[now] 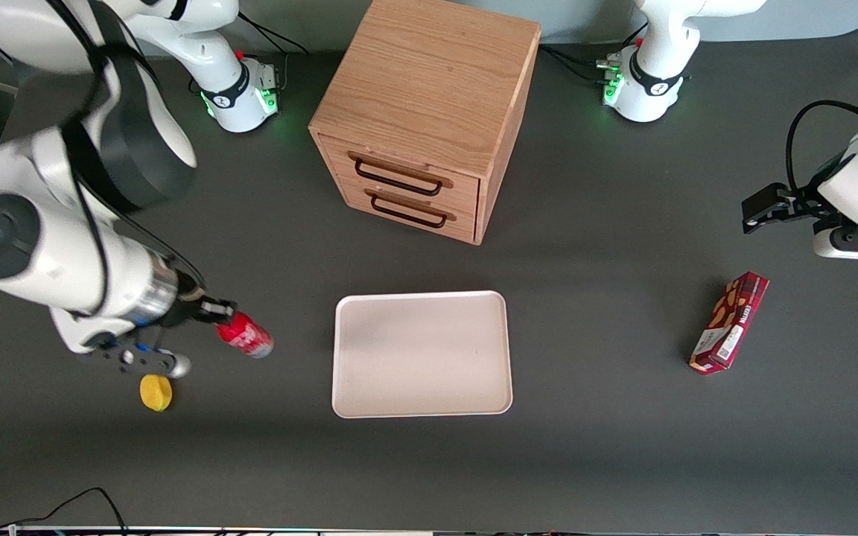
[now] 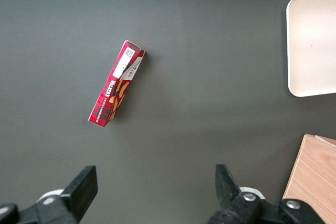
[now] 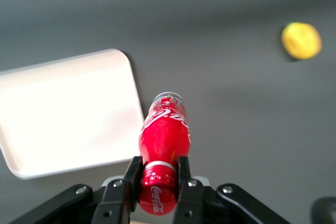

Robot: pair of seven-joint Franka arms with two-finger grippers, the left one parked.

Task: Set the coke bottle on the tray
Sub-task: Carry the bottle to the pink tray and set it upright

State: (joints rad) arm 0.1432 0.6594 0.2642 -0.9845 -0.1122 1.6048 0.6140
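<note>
The gripper (image 3: 159, 182) clamps its two fingers (image 3: 132, 174) on the neck of the single coke bottle (image 3: 164, 129), white "Coca-Cola" script legible on its cap and label, holding it tilted in the air toward the working arm's end of the dark table (image 1: 608, 313), just beside the one cream-pink tray (image 1: 421, 402), which holds nothing. One round yellow object (image 1: 156, 392) lies on the table just nearer the front camera than the gripper, while one dark red snack box (image 1: 729, 322) lies toward the parked arm's end. A single wooden two-drawer cabinet (image 1: 429, 97), both drawers shut, stands farther from the front camera than the tray.
</note>
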